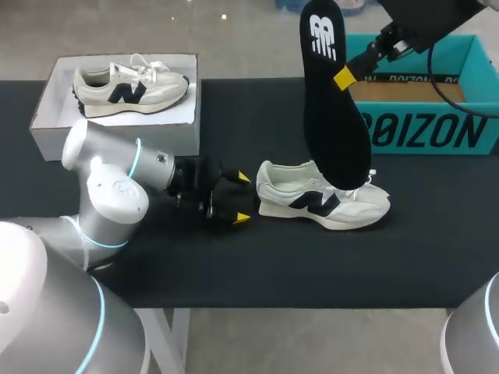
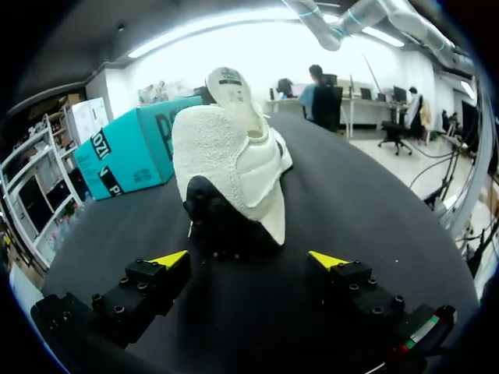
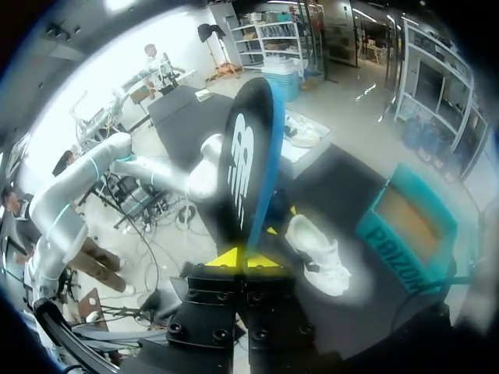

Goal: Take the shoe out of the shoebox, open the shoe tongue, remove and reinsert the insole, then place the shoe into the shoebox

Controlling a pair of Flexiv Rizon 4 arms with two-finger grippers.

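Note:
A cream sneaker point(image 1: 323, 201) with a dark logo lies on its sole in the middle of the black table, toe to the right. My right gripper point(image 1: 345, 76) holds the black insole point(image 1: 331, 93) above it, shut on one edge; the insole's lower tip hangs at the shoe's opening. From the right wrist the insole point(image 3: 248, 164) rises from between the shut yellow tips point(image 3: 245, 257), with the sneaker point(image 3: 316, 253) far below. My left gripper point(image 1: 243, 199) lies low just left of the heel. In its own view the heel point(image 2: 234, 164) stands ahead of the open fingers point(image 2: 248, 259), untouched.
A white box point(image 1: 47, 117) at the back left holds a second cream sneaker point(image 1: 129, 87). The teal shoebox point(image 1: 437, 132) stands open at the back right, also seen as the teal box point(image 2: 132, 148) from the left wrist. Bare black table point(image 1: 351, 265) spreads in front of the shoe.

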